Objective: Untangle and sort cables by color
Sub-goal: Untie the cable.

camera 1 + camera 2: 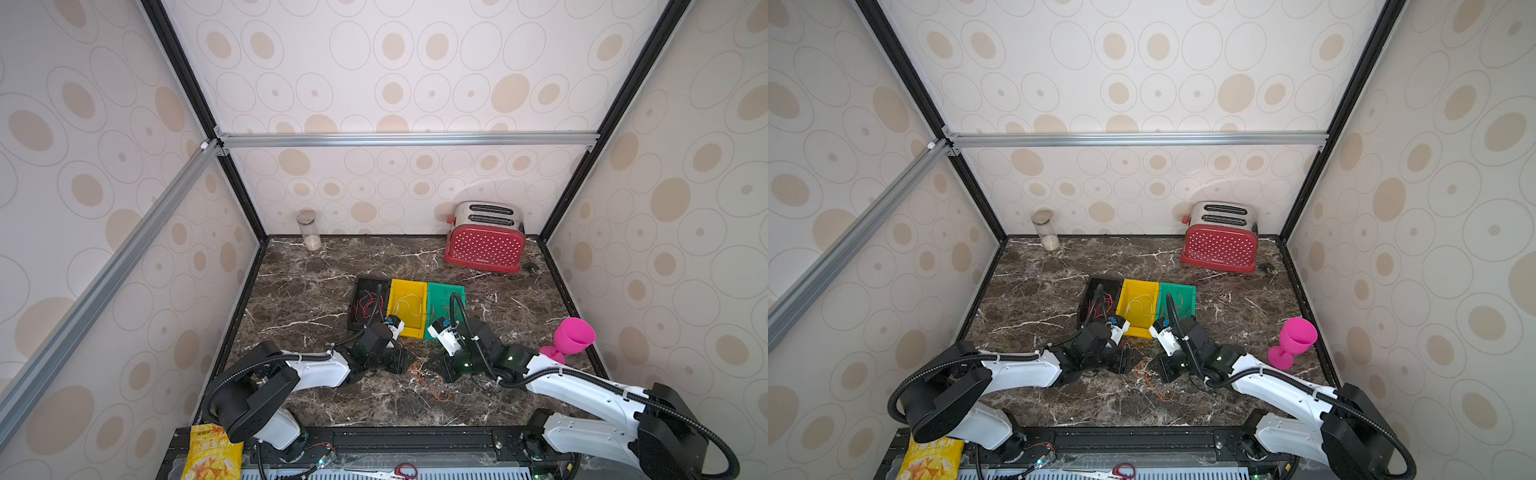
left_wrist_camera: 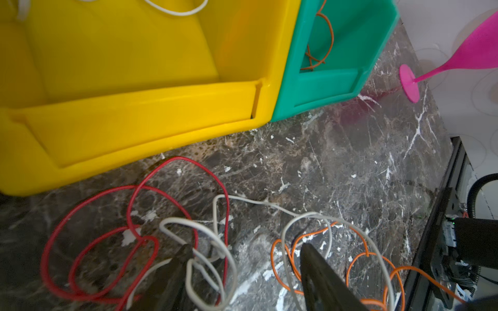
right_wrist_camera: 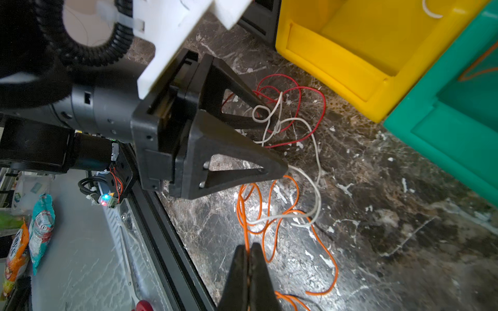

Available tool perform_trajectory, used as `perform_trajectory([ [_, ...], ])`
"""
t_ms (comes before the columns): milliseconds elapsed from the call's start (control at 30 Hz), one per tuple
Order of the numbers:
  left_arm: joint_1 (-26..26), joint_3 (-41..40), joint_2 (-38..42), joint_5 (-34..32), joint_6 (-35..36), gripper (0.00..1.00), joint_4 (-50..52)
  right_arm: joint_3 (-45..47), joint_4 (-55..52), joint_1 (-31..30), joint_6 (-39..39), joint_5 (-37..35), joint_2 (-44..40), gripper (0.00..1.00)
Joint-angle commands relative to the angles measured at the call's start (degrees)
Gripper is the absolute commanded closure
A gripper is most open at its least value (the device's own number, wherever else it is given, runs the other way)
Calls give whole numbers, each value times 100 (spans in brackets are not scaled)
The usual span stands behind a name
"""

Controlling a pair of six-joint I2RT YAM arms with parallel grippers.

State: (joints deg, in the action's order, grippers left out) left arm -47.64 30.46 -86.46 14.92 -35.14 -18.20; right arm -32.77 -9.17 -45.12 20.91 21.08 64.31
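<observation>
A tangle of red (image 2: 183,159), white (image 2: 176,219) and orange cables (image 3: 336,272) lies on the marble in front of the bins, small in both top views (image 1: 428,378) (image 1: 1152,376). My left gripper (image 2: 245,251) is open and low over the tangle; white loops curl round one finger (image 2: 183,254) and the other finger (image 2: 308,253) rests among orange strands. The right wrist view shows it too (image 3: 277,142). My right gripper (image 3: 248,246) is shut on an orange cable. Red cables lie in the black bin (image 1: 356,307), white in the yellow bin (image 2: 134,118), orange in the green bin (image 2: 323,88).
A red toaster (image 1: 484,241) stands at the back right and a glass jar (image 1: 308,230) at the back left. A pink goblet (image 1: 571,338) stands behind the right arm. A snack bag (image 1: 212,453) and scissors (image 1: 399,471) lie past the front rail.
</observation>
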Motion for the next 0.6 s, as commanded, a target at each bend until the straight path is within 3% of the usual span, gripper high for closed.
perform_trajectory([
  [0, -30, -42, -21, -1, -2, 43, -86, -57, -56, -58, -144, 151, -106, 100],
  [233, -26, -90, -248, -264, 24, 69, 37, -301, -424, -55, -174, -81, -821, 100],
  [400, -24, -165, -273, -459, 17, 91, 164, -574, -999, -58, -139, -945, -1546, 100],
  [567, -2, -229, -215, -685, 24, 100, 423, -967, -1691, -40, -173, -1728, -2048, 100],
])
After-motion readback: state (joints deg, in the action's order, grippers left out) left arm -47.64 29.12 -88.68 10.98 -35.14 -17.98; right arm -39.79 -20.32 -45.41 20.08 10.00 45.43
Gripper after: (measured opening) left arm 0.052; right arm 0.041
